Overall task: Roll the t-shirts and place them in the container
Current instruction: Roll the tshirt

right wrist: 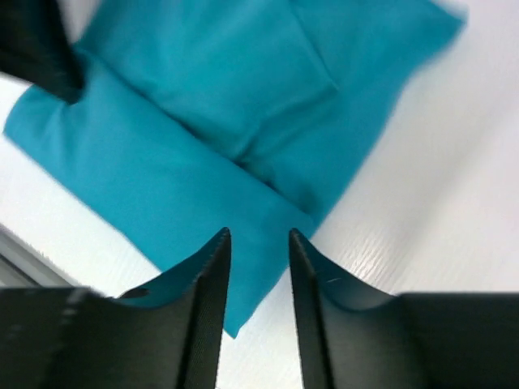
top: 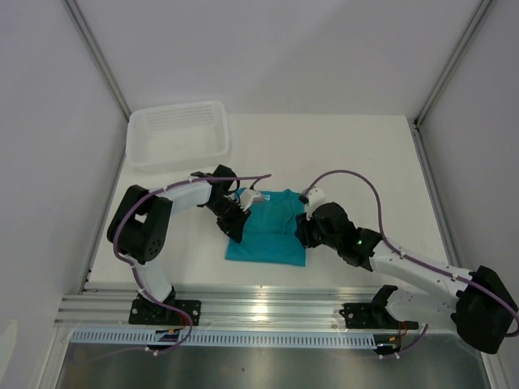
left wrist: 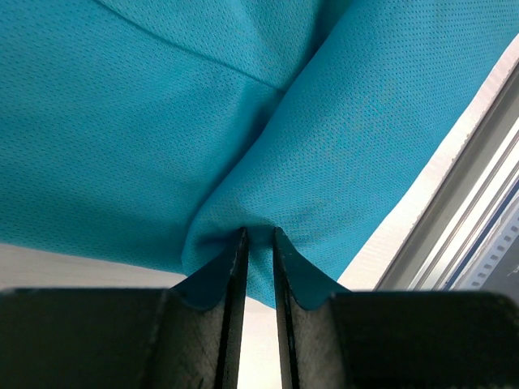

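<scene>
The teal t-shirt (top: 272,231) lies folded into a rough rectangle on the white table between my two arms. My left gripper (top: 239,217) is at the shirt's left edge. In the left wrist view its jaws (left wrist: 259,232) are nearly together, pinching a raised fold of the cloth (left wrist: 243,121). My right gripper (top: 304,229) hovers over the shirt's right edge. In the right wrist view it (right wrist: 259,235) stands open with nothing between its fingers, and the folded t-shirt (right wrist: 203,105) lies flat below it.
A white plastic tray (top: 178,134) sits at the back left of the table. The aluminium rail (top: 259,304) runs along the near edge, also seen beside the shirt in the left wrist view (left wrist: 478,203). White walls enclose the table.
</scene>
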`<state>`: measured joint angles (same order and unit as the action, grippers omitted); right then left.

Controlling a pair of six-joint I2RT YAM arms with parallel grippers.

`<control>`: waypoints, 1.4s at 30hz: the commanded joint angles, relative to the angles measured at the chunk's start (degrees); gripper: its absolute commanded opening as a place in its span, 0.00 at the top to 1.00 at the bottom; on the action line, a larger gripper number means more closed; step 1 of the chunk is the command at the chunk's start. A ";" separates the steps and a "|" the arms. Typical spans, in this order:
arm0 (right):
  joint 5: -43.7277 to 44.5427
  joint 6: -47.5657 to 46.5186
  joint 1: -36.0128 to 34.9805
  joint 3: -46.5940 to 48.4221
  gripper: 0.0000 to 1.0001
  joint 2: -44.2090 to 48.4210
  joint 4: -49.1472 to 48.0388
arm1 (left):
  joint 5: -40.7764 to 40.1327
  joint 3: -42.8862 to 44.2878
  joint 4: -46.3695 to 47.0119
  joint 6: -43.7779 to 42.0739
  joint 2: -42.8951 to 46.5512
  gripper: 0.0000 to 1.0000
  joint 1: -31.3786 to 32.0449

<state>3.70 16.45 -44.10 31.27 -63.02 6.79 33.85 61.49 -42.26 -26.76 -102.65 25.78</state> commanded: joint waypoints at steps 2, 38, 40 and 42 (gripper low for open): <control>10.43 -19.93 -11.69 7.92 0.58 0.81 9.11 | 0.78 -0.85 0.86 0.49 0.08 0.78 -0.55; 20.91 -40.27 -29.03 7.05 0.58 -24.34 8.06 | 2.01 -0.76 0.25 -0.31 -0.01 0.77 -0.91; 20.21 -39.92 -29.03 7.40 0.76 -24.34 8.24 | 3.24 -0.85 -0.28 -1.61 0.69 0.74 -0.91; 19.15 -39.91 -28.59 7.49 0.88 -23.90 8.33 | 5.61 -1.02 -1.24 -2.59 2.62 0.72 -0.91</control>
<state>26.06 -24.34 -73.25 38.15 -86.43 13.52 36.16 61.17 -42.46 -27.14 -102.63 25.21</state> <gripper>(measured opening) 0.194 0.267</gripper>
